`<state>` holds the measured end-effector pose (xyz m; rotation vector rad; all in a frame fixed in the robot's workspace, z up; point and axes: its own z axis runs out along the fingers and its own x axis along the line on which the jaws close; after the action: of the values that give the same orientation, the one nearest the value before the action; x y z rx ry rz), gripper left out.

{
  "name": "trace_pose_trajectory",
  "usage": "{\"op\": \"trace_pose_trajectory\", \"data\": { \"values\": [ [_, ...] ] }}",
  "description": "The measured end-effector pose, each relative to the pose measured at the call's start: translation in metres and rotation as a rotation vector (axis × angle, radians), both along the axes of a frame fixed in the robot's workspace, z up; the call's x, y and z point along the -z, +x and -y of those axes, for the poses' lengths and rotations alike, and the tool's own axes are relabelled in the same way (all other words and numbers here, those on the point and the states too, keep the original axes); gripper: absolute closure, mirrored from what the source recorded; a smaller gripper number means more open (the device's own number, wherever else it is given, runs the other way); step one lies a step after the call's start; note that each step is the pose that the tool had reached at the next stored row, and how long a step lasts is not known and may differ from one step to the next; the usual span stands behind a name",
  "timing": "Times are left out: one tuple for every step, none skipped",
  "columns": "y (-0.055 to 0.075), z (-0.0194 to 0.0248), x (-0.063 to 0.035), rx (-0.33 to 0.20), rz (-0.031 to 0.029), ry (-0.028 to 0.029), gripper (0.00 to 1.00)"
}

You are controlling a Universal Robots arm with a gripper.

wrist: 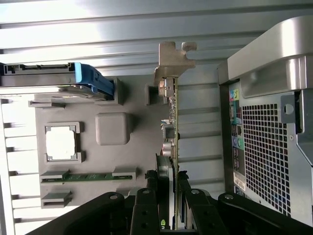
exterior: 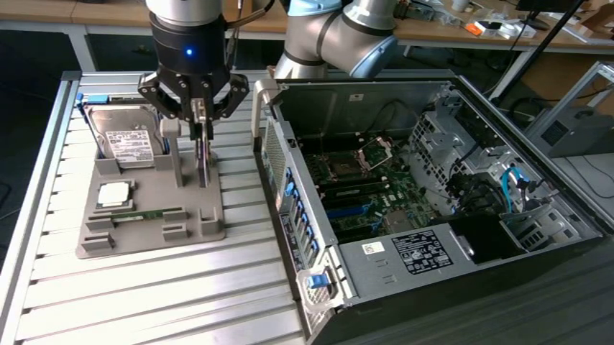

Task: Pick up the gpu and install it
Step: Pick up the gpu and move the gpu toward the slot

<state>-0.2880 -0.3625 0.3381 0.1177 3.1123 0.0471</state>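
- My pincer (exterior: 198, 123): clamped on the top edge of the gpu (wrist: 173, 117).
- Gpu: on edge in grey holder (exterior: 144, 241), at its edge nearest the computer case (exterior: 287, 194).
- Handling (my judgement): lift plumb, no twist, so the bracket (wrist: 171, 56) doesn't snag.

The black tool (exterior: 198, 118) grips the thin green-brown gpu card (exterior: 203, 154) upright over the grey moulded plastic holder (exterior: 144, 241). On the exterior view's left, just beside it, the boxy silver hard drive (exterior: 129, 140) stands on edge and closes that side. On the exterior view's right, the perforated wall of the open metal computer case (exterior: 278, 154) rises near the card, with a narrow strip of slatted metal desk (exterior: 172, 302) between. The near desk lies bare. The case is open upward. Blue cables (exterior: 508, 180) and a metal drive cage (exterior: 451, 136) crowd its right end, and the robot's grey arm (exterior: 336, 36) hangs over its far edge.
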Motion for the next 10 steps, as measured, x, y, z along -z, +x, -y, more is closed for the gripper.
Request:
{"op": "trace_pose_trajectory", "data": {
  "values": [
    [0.0000,0.0000,-0.0005,0.000,0.0000,-0.0001,0.73],
    [0.0000,0.0000,-0.0010,0.000,0.0000,0.0000,0.73],
    [0.0000,0.0000,-0.0013,0.000,0.0000,0.0000,0.73],
    [0.0000,0.0000,-0.0016,0.000,0.0000,0.0000,0.73],
    [0.0000,0.0000,-0.0021,0.000,0.0000,0.0000,0.73],
    [0.0000,0.0000,-0.0024,0.000,0.0000,0.0000,0.73],
    [0.0000,0.0000,-0.0028,0.000,0.0001,0.0000,0.73],
    [0.0000,0.0000,-0.0032,0.000,0.0000,-0.0001,0.73],
    [0.0000,0.0000,-0.0035,0.000,0.0000,0.0000,0.73],
    [0.0000,0.0000,-0.0038,0.000,0.0000,0.0000,0.73]
  ]
}}
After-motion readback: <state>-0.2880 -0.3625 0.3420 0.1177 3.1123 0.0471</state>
